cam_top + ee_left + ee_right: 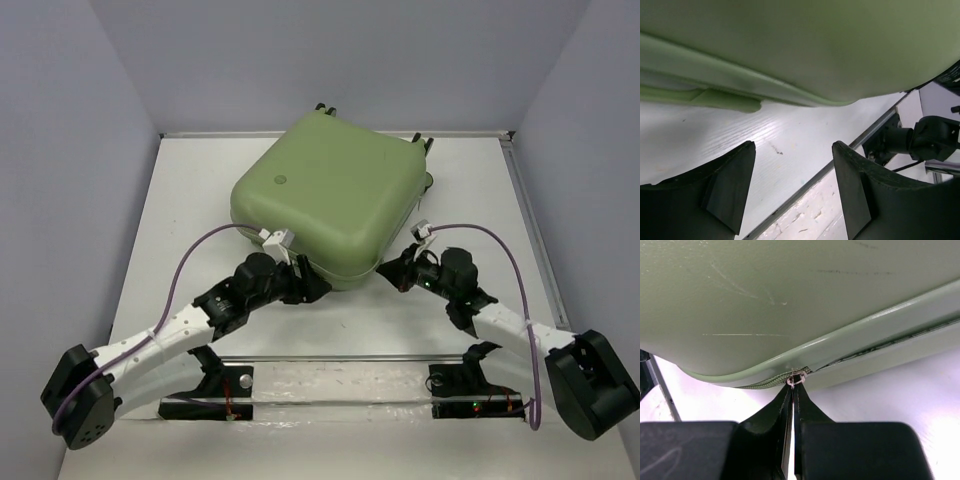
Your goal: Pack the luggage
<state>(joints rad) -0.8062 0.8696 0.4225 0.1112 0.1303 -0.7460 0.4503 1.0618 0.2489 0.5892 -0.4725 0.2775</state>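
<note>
Suitcase (325,195) lying flat, lid down, toward the back of the table (200,180); right gripper (792,390) pinching its zipper pull (796,380).
Left gripper (792,147) is hanging open beside the near edge, holding nothing. The small pull is risking slipping out if the tug is straying off the zipper line, or the unbraced case is sliding.

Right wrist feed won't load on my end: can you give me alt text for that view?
The right gripper is shut on the zipper pull at the seam of the luggage. Its green shell fills the upper frame, with white table below.
</note>
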